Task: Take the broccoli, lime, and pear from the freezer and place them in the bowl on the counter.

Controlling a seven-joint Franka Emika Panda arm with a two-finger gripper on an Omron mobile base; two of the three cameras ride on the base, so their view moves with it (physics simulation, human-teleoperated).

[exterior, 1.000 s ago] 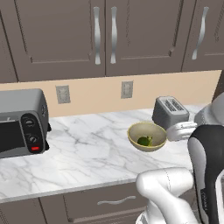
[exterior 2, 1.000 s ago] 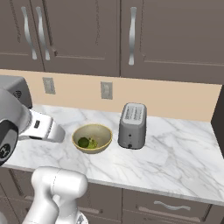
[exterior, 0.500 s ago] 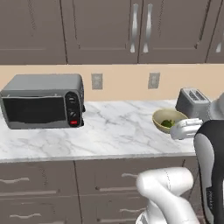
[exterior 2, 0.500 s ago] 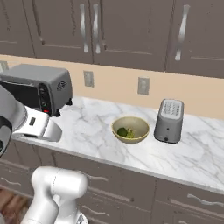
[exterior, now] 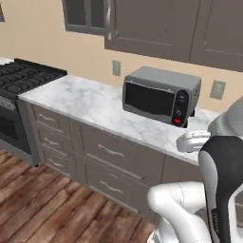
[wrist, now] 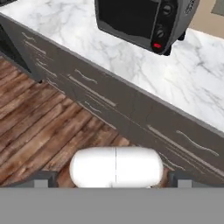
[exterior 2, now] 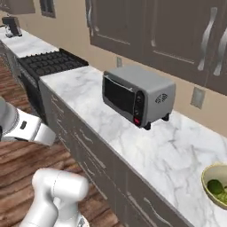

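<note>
The two-finger gripper (wrist: 115, 181) stands with its dark tips set wide apart at the bottom of the hand view and nothing between them — empty-handed, which fits a trip to fetch another item rather than deliver one. It looks down past the front edge of the white marble counter (wrist: 131, 57) at the dark brown drawer fronts (wrist: 109, 109) and the wood-plank floor (wrist: 39, 127). Near the counter's back edge sits a silver toaster oven with a dark glass door (exterior 2: 135, 95), and a black gas stove (exterior 2: 51, 62) adjoins the counter's left end. At the counter's right end, in the right base view, the shallow pale olive-tan bowl (exterior 2: 209, 176) already cradles a smooth green piece (exterior 2: 215, 186) — lime or pear, I cannot tell which.
</note>
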